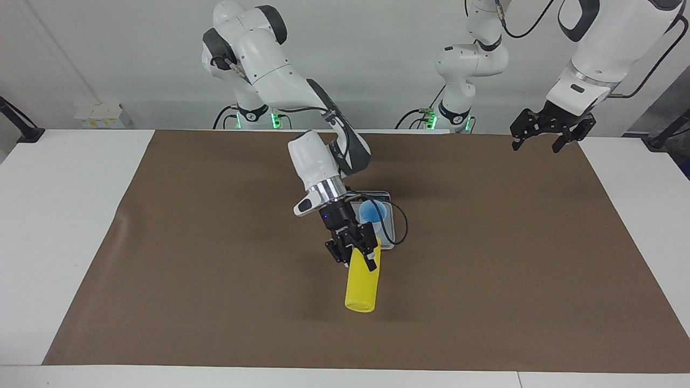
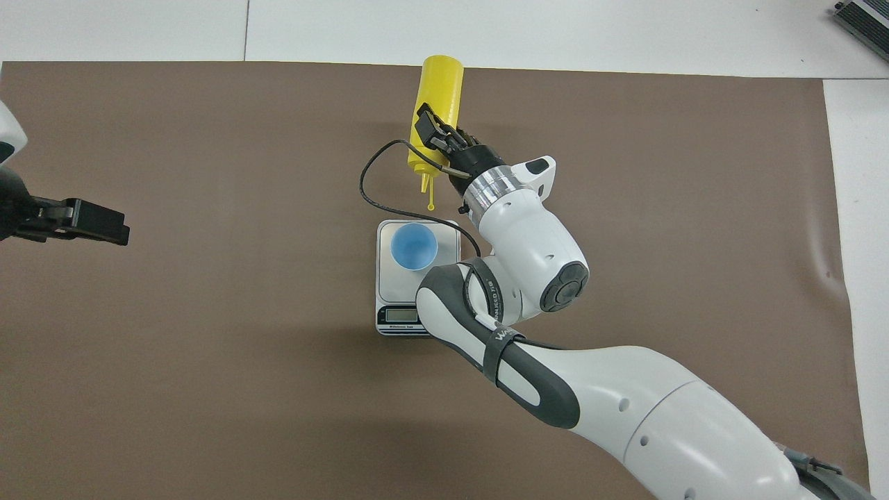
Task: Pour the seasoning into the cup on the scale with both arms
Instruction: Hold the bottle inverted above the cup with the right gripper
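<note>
My right gripper (image 1: 356,258) (image 2: 434,135) is shut on the seasoning (image 1: 361,288) (image 2: 439,94), a yellow squeeze bottle held tilted in the air. Its nozzle (image 2: 428,193) points toward the cup, with the tip over the mat just off the scale's edge. The light-blue cup (image 1: 372,211) (image 2: 414,246) stands upright on the scale (image 1: 390,229) (image 2: 446,239), a silver-grey one with its display (image 2: 399,316) at the end nearest the robots. My left gripper (image 1: 544,136) (image 2: 90,222) waits open and empty, up over the left arm's end of the mat.
A brown mat (image 1: 188,242) (image 2: 208,382) covers most of the white table (image 1: 59,215). A black cable (image 2: 375,198) loops from the right wrist over the mat beside the scale.
</note>
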Tool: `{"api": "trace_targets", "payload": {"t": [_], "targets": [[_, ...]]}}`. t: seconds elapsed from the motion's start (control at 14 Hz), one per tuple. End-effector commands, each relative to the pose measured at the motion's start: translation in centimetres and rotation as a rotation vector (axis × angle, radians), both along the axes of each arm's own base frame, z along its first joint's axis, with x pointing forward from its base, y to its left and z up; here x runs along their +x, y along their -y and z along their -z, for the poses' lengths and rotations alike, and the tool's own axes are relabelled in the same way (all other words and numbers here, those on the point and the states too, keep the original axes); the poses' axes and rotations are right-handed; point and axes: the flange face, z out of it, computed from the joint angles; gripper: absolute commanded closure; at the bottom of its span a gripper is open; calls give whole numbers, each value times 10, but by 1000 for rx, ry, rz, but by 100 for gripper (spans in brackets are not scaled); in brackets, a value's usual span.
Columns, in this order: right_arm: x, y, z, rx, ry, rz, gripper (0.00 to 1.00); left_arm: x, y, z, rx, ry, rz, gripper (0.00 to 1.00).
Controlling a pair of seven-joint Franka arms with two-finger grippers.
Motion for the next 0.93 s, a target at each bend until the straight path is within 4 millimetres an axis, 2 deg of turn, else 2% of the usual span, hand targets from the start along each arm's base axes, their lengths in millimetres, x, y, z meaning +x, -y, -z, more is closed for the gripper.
{"api": "trace_targets", "payload": {"t": [0.0,0.29,0.57,0.86], "targets": [[-2,4,-17,8,35,9,100,-4,-3,1,6,7,-12,0],[-1,13,-36,75,21,65,100,-4,-3,1,6,7,-12,0],[0,18,-46,145,-44,112,100,-4,-3,1,6,7,-12,0],[-2,22,-75,246,-164,124,100,-5,-3,0,6,9,-12,0]]}}
